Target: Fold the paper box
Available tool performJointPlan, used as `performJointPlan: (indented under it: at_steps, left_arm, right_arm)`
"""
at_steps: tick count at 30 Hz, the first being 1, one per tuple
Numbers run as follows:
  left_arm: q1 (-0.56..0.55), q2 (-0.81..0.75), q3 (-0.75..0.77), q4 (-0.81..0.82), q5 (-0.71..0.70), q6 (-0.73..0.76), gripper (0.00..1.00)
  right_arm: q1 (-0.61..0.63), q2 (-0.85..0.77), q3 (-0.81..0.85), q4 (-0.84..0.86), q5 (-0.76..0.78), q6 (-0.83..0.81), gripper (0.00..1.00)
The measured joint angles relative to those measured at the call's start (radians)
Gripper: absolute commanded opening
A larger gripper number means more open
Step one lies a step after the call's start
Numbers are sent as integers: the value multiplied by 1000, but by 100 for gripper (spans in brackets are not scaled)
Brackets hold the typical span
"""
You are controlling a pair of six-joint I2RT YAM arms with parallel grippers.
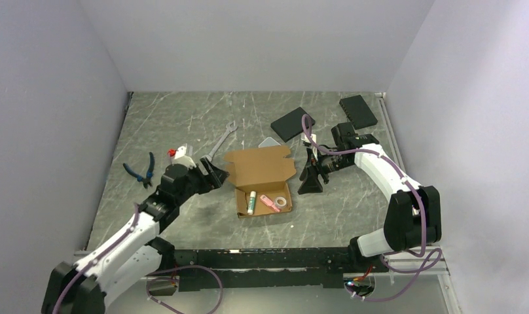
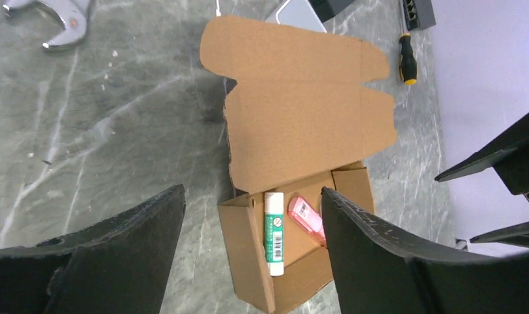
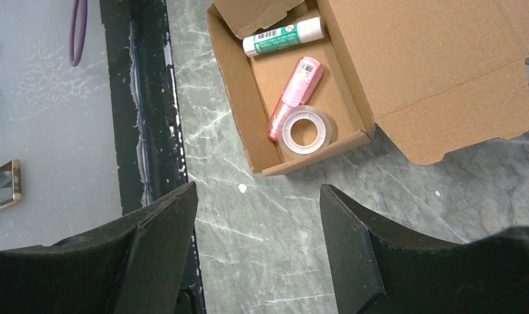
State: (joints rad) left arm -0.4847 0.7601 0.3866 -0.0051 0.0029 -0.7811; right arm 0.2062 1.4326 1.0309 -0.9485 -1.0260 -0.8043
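Observation:
The paper box (image 1: 262, 171) lies in the middle of the table as a brown cardboard tray with its lid (image 2: 301, 124) open and leaning back. In the tray lie a green-and-white glue stick (image 2: 273, 226), a pink item (image 3: 294, 91) and a clear tape roll (image 3: 304, 131). My left gripper (image 1: 213, 175) hovers just left of the box, open and holding nothing; in its wrist view the left gripper (image 2: 252, 191) frames the tray's left wall. My right gripper (image 1: 311, 180) stands open just right of the box, above bare table, where the right gripper (image 3: 257, 188) holds nothing.
A wrench (image 1: 221, 140) and blue-handled pliers (image 1: 141, 171) lie at the left. Two black slabs (image 1: 292, 122) (image 1: 357, 111) sit at the back right. A translucent white case (image 1: 268, 142) peeks from behind the lid, a screwdriver (image 2: 407, 59) beside it. A black rail (image 1: 262, 258) runs along the near edge.

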Motion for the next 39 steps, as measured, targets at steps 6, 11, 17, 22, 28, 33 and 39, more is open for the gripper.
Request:
performJointPlan:
  at_steps: [6,11,17,22,28,33,39]
  left_arm:
    - [111,251,2,158,196,-27,61]
    - [138,380,34,201,272,-24,50]
    - [139,455,69,254,317,-5,25]
    - [139,497,95,262,334,24,3]
    - [139,476,106,229,315,63,0]
    - [139,325,87,142,225,82,0]
    - [140,67,59,-37,84,85,0]
  right_arm:
    - [-3,0,0,0,0,-5,72]
    - [-4,0,0,0,-1,-8,72]
    - [-4,0,0,0,-1,-14,72]
    - [-4,2,0,-1,-1,-15,72]
    - [-4,5,0,-1,-1,-15,72]
    - [-4,5,0,-1,-1,-15,72]
    - [-4,5,0,-2,-1,-16,72]
